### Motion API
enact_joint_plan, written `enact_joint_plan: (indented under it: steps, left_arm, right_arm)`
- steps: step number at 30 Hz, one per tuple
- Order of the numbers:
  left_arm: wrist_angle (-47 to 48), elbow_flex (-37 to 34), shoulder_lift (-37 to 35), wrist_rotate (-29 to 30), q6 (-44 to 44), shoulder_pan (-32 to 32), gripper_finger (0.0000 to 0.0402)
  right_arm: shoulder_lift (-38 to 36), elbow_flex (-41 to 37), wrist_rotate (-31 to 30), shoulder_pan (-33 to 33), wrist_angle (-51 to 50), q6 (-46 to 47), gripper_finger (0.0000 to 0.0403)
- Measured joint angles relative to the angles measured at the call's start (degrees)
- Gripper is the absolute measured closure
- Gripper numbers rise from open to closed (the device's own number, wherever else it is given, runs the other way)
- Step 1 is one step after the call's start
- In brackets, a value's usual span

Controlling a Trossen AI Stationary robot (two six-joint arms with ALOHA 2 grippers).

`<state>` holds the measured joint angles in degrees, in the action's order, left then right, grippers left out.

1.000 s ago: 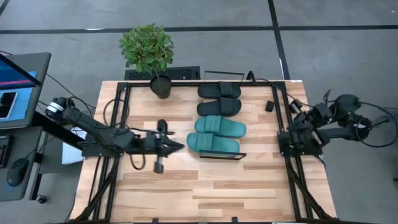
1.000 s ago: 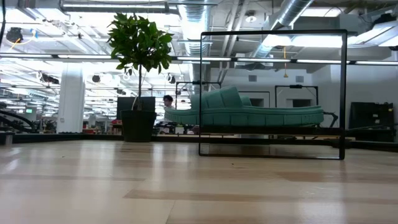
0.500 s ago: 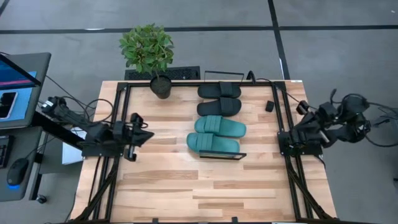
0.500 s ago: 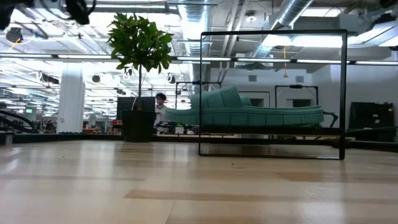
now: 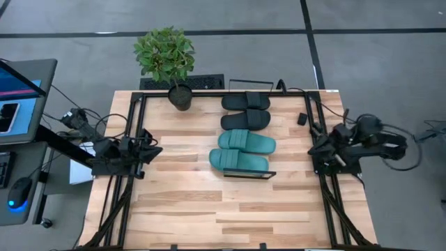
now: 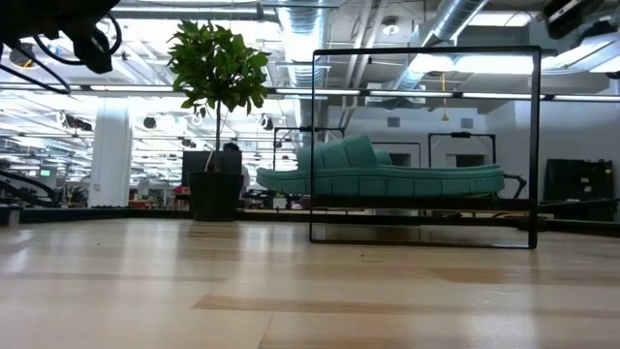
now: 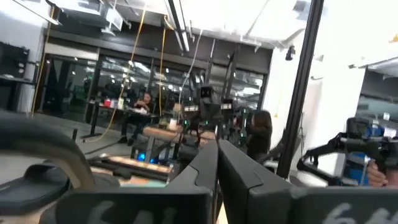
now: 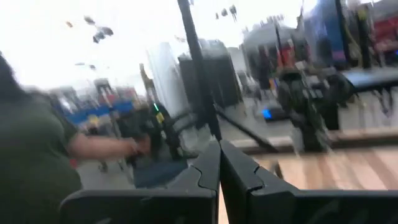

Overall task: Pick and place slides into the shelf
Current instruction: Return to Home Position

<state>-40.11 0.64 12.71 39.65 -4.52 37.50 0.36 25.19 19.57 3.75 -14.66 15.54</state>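
Two teal slides point(image 5: 247, 142) point(image 5: 239, 160) and two black slides point(image 5: 245, 102) point(image 5: 245, 120) lie side by side in a row on the shelf, between its black wire ends point(image 5: 249, 174). In the low view a teal slide point(image 6: 387, 174) rests sole-down on the shelf's board inside the wire frame point(image 6: 312, 145). My left gripper point(image 5: 146, 149) point(image 7: 217, 155) is shut, drawn back over the table's left edge. My right gripper point(image 5: 315, 148) point(image 8: 219, 155) is shut at the right edge. Both are well clear of the slides.
A potted plant point(image 5: 180, 94) stands at the far edge, left of the shelf, with a keyboard point(image 5: 198, 82) behind it. A small black block point(image 5: 302, 118) lies near the right frame rail. Bare wood spans the near half. A person's arm point(image 8: 93, 146) shows beyond the table.
My left gripper has pulled back from beside the teal slides to the table's left edge, sinking as it went. My right arm has folded in closer over the right edge. The slides and shelf have stayed put.
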Motion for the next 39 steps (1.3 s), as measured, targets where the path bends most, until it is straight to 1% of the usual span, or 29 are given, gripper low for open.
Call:
enact_joint_plan:
  steps: [2,5,7,12,15,19,24,26,31,34,39]
  left_arm:
    - [1.0,0.0,-0.7,0.1,-0.2,0.5,0.0401]
    - [0.6,0.0,-1.4,0.1,-1.6,1.2,0.0401]
    - [1.6,0.0,-1.6,0.3,-1.8,1.3,0.0401]
    - [4.4,0.0,-1.5,0.4,1.2,1.3,0.0401]
    - [5.9,-0.1,-1.5,0.7,3.5,1.3,0.0401]
    - [7.4,-0.1,-1.5,1.3,4.4,1.3,0.0401]
    - [9.9,-0.1,-1.5,2.1,4.4,1.3,0.0401]
    - [11.3,-0.1,-1.5,3.4,6.1,1.3,0.0401]
    - [12.6,-0.1,-1.5,6.1,12.1,1.3,0.0401]
    - [13.5,-0.1,-1.6,6.4,12.3,1.3,0.0401]
    - [19.9,-0.1,-1.5,5.8,11.9,1.3,0.0401]
  right_arm:
    - [-0.2,-4.6,1.0,0.0,7.0,2.0,0.0403]
    - [-0.1,-12.1,4.4,0.0,15.3,4.1,0.0403]
    - [-0.2,-16.1,5.8,0.0,23.1,5.4,0.0403]
    - [-0.1,-24.9,7.3,0.0,31.7,8.0,0.0403]
    - [0.0,-24.8,7.4,0.0,29.9,7.7,0.0403]
    - [-0.2,-24.8,8.6,0.0,29.9,4.4,0.0403]
    - [-0.2,-24.8,8.4,-0.2,21.9,3.7,0.0403]
    - [-0.1,-24.8,8.3,-0.1,18.6,4.4,0.0403]
    - [0.1,-24.8,7.5,-0.1,18.5,6.4,0.0403]
    - [0.1,-24.8,7.5,-0.1,18.5,6.5,0.0403]
    - [0.1,-24.8,7.5,-0.1,18.5,6.5,0.0403]
